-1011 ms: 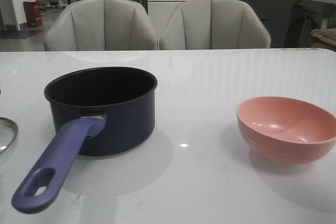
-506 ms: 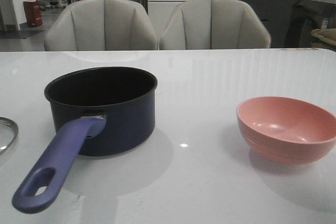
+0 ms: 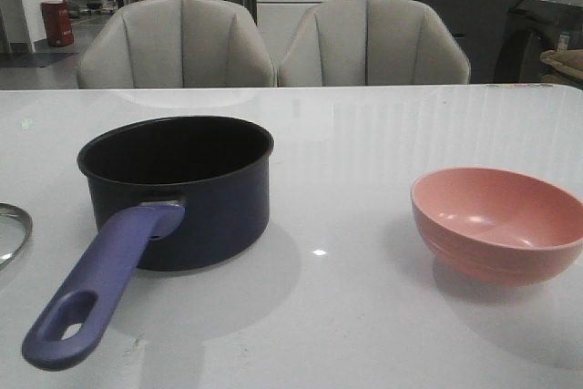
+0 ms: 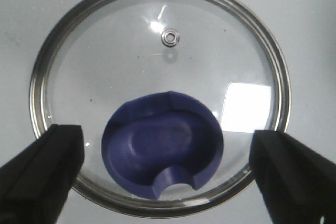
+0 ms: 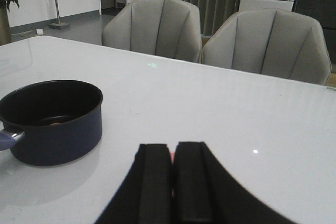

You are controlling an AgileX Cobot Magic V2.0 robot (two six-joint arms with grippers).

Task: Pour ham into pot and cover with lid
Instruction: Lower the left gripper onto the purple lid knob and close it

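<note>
— So how far along are we looking?

— Well along, I'm judging; the pink bowl (image 3: 497,223) is sitting empty on the tabletop (image 3: 364,152) to the right, and in the right wrist view a small orange speck, likely the ham (image 5: 55,124), is lying on the floor of the pot (image 3: 178,190), though it's too small to be sure.

— And the lid?

— That's what is remaining; the pot is standing open, with its handle (image 3: 100,287) pointing toward the robot; the lid (image 4: 159,95) is lying flat on the tabletop well to the left of the pot, only its rim showing at the front view's edge.

— What are the arms doing?

— The left gripper (image 4: 167,169) is hovering straight over the lid with its jaws spread wide, either side of the knob (image 4: 163,144), touching nothing; the right gripper (image 5: 172,179) is hanging back from the pot, jaws pressed together and seemingly holding nothing.
</note>
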